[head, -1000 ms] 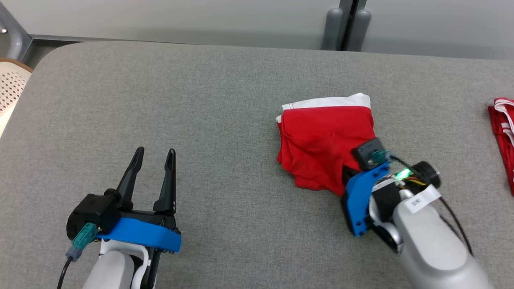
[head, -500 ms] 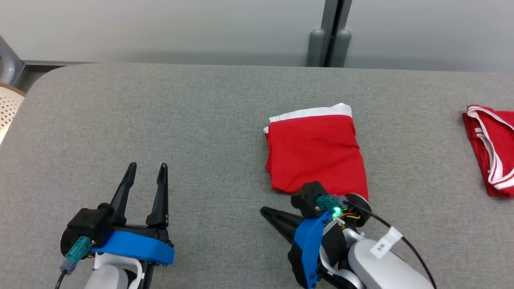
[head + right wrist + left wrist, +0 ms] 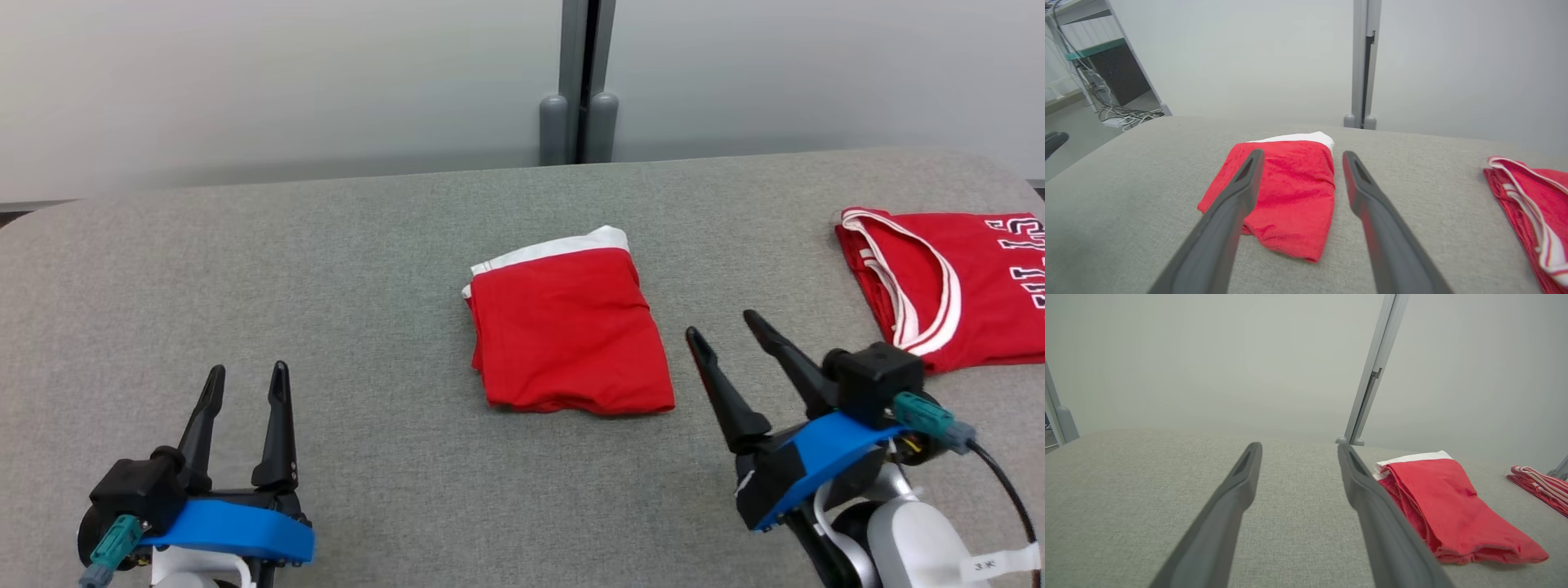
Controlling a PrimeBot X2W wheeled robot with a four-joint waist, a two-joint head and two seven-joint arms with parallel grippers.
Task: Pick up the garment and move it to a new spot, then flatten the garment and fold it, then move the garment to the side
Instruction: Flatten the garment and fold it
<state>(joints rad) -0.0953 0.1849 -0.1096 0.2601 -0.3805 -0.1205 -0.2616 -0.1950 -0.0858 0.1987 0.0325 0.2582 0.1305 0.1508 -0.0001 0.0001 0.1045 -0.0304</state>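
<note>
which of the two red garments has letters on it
The red jersey at the far right, with white-trimmed openings. The folded red shorts in the middle bear no letters, just a white waistband.

Folded red garment [image 3: 567, 335] with white waistband, flat mid-table, far edge white

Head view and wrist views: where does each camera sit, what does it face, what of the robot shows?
Head view: on the head, facing down at the table; left claw and right claw show.
Left wrist view: on that wrist, facing the wall; its fingers show.
Right wrist view: on that wrist, facing the folded garment; its fingers show.
Shared: garment, jersey.
</note>
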